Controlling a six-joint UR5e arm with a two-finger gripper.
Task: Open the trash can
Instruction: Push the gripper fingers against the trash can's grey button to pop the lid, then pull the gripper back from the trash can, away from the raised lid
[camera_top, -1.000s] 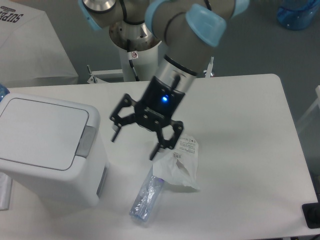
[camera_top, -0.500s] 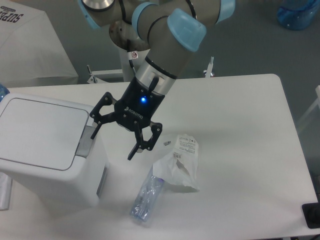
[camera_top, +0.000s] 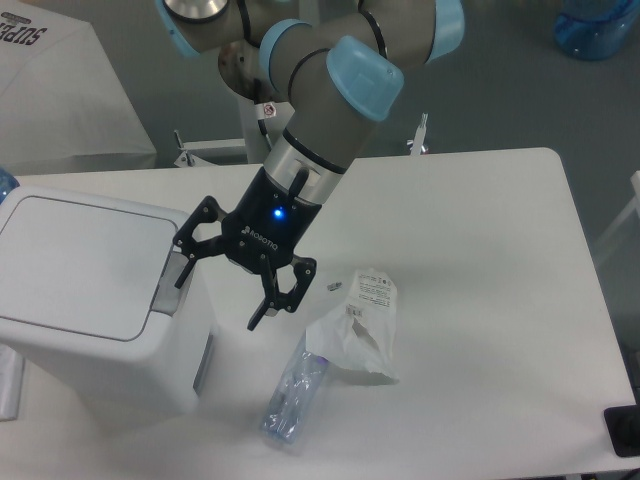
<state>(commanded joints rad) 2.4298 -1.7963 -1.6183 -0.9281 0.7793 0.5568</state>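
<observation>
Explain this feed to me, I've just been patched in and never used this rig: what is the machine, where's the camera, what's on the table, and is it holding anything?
There is a single view, from a fixed camera looking down at a white table from the front. The grey machine with light blue joint caps is a robot arm. At its end is a black gripper with two fingers, spread open and holding nothing. One finger is at the grey latch on the edge of the trash can, the big white bin on the left. I cannot tell if it touches. The lid is shut. Also on the table: a crumpled white bag with printed labels and a clear plastic bottle lying on its side, its top end under the bag.
</observation>
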